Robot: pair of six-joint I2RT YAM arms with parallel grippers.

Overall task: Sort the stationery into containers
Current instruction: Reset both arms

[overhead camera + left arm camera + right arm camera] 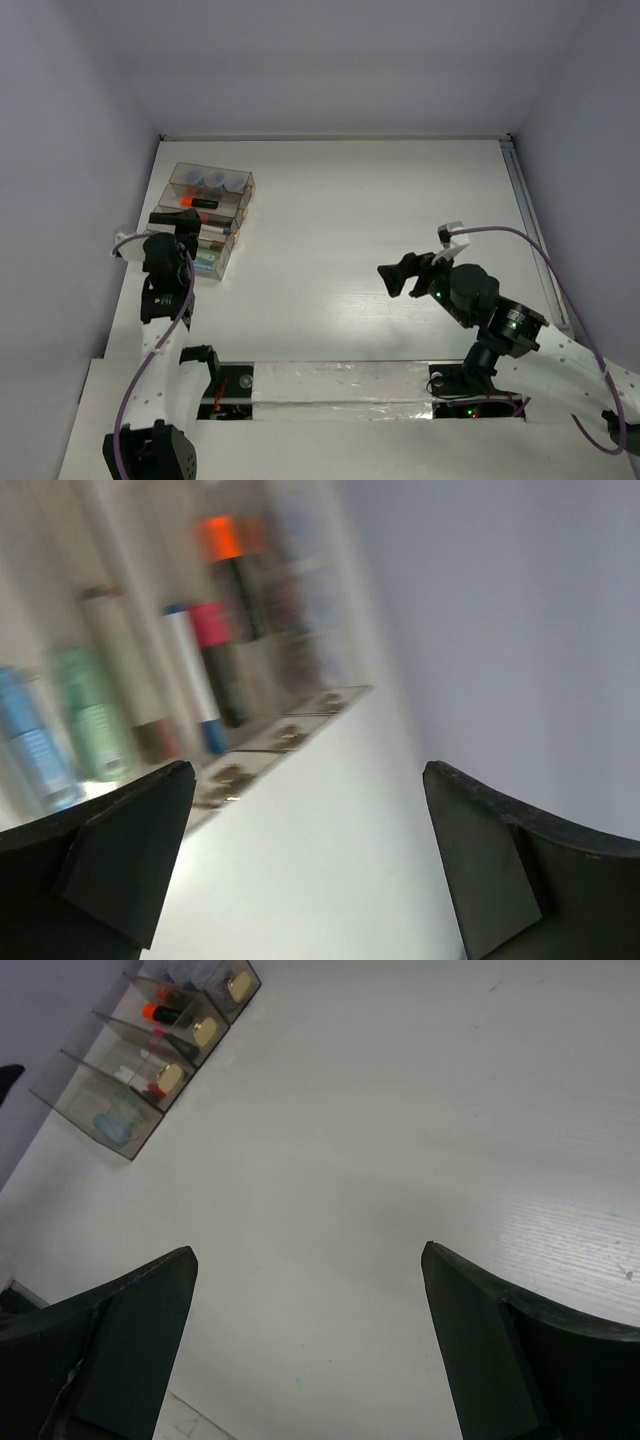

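The left gripper (pixel 306 800) hangs with its fingers spread and empty, just beside the clear bins (pixel 246 185). These hold an orange highlighter (pixel 222 540), a pink highlighter (pixel 211 626) and a green marker (pixel 86 720). The right gripper (pixel 306 1280), also spread and empty, hovers over the white table (pixel 420 1110), well apart from the bins.

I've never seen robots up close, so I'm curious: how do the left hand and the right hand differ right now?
The left hand hangs right at the clear containers; the right hand is over bare table, far from them. Seen from above, the left hand points up the table, away from its base, while the right hand points leftward across it. Both hands are open and hold nothing.
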